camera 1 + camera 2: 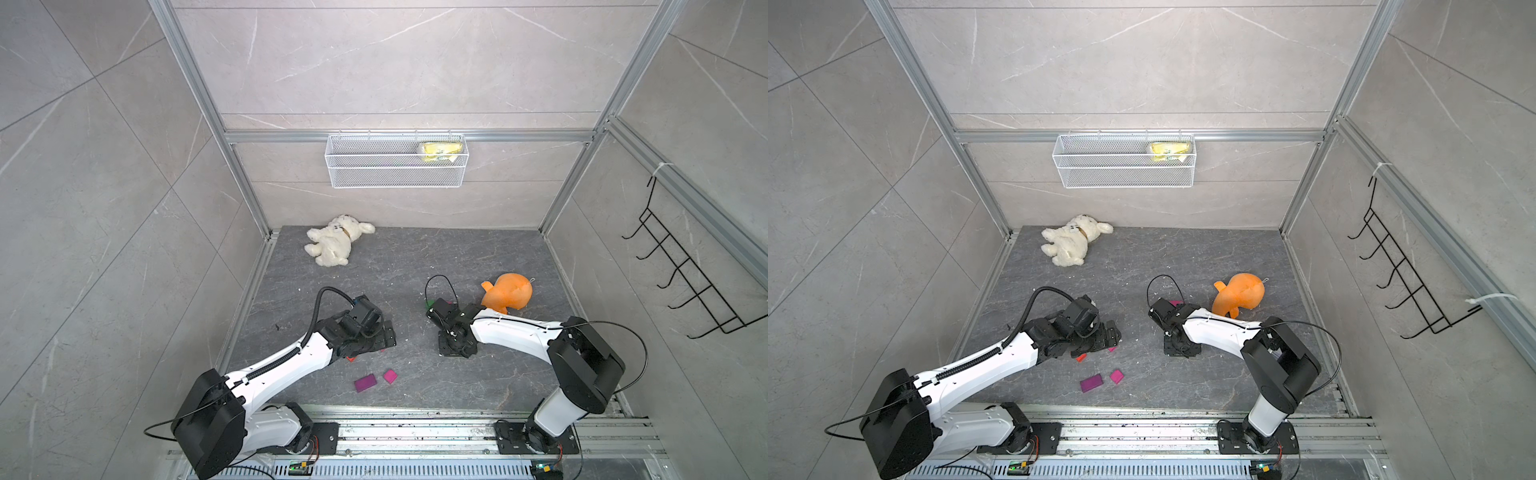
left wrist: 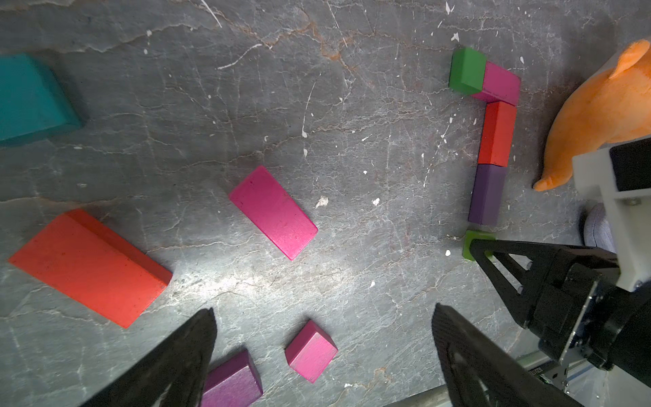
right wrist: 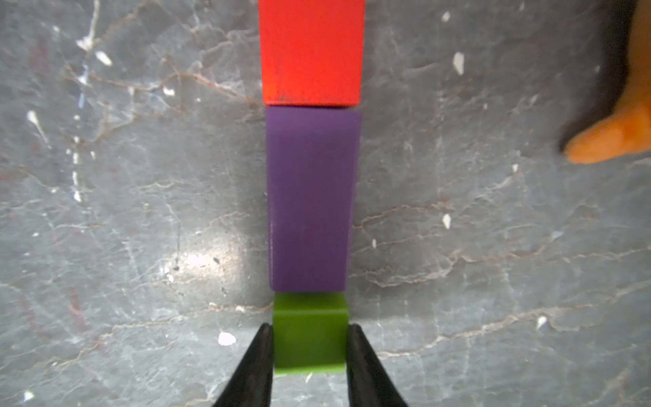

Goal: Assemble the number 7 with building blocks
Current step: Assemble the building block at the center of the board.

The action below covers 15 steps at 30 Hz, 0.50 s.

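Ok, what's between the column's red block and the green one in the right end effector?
A purple block, in line between the red block and the green block, touching the red one; clearest in the right wrist view.

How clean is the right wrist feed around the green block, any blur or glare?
Right wrist view: green block in the right gripper is slightly soft, with a glare patch on the tabletop beside the purple block. Left wrist view: teal block blurred at the frame edge.
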Available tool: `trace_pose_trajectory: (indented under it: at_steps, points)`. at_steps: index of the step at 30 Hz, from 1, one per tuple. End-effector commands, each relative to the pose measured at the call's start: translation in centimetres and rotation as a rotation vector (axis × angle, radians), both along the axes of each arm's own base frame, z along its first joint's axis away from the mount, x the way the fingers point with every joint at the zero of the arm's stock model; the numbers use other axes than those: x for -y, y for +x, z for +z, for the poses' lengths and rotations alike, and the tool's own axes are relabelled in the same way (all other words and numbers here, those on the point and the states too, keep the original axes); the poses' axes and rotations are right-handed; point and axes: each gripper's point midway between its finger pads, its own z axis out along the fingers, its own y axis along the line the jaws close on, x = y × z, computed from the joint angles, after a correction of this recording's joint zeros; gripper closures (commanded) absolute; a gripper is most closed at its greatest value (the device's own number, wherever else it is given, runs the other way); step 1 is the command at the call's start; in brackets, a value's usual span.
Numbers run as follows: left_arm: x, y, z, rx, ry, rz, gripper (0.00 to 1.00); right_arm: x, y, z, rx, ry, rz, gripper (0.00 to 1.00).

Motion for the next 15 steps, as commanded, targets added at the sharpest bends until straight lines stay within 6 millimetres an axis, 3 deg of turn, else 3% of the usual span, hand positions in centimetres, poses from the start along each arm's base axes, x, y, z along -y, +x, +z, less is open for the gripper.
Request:
trace_pose_trajectory:
  at_steps: [1,15]
  points:
    - [0.21,-0.04,0.28,0.015,0.004,-0.025,0.0,0.08,-0.07,-1.5,-0.032,-0.009,-0.03,0.66]
    - [0.08,-0.06,0.15,0.013,0.008,-0.022,0.0,0.25,0.24,-1.57,-0.03,-0.011,-0.04,0.66]
